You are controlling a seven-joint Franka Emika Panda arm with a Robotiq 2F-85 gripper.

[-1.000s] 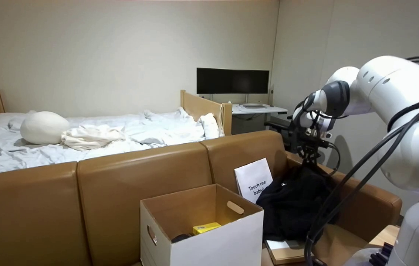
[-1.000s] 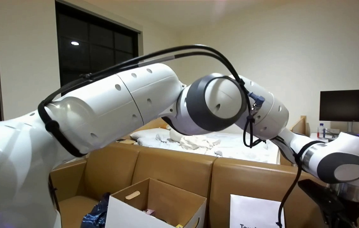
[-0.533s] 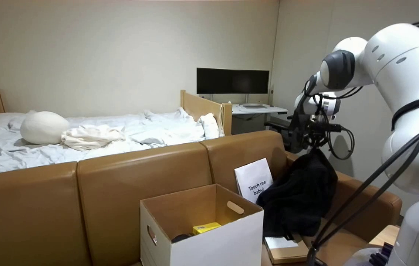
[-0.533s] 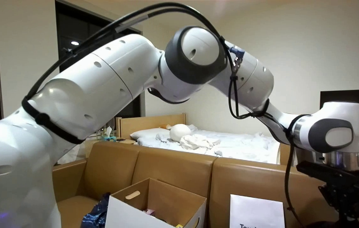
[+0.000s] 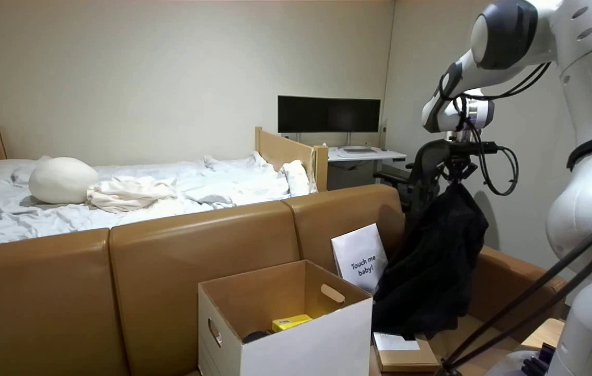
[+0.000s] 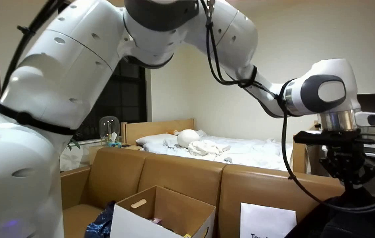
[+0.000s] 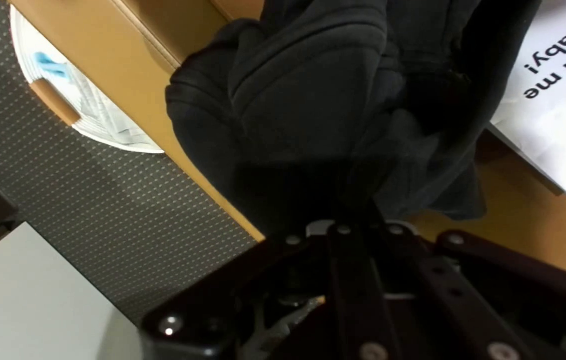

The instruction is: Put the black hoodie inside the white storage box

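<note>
A white cardboard storage box (image 5: 306,344), brown inside and open at the top, stands in the foreground, its lower part cut off in both exterior views. In it lie a yellow rectangular packet (image 5: 291,322) and, just beside, a dark item (image 5: 256,336) that the front wall mostly hides; a small pinkish item (image 6: 156,221) shows in an exterior view. A flat brown cardboard carton (image 5: 405,359) lies on the brown leather couch (image 5: 207,240). Above it, outside the storage box, a black cloth hoodie (image 5: 437,266) hangs from the black two-fingered gripper (image 5: 455,181), which is clenched on its bunched top. The cloth peaks there and widens below in folds, curved stitched seams showing in the wrist view; whether its lowest edge touches the carton I cannot tell. Behind it a white printed panel (image 5: 360,258) leans against the couch, partly covered. Past the couch's edge, a half-hidden white round container (image 7: 113,144) holds pale crumpled material (image 7: 100,107) and a light-blue piece (image 7: 52,65).
</note>
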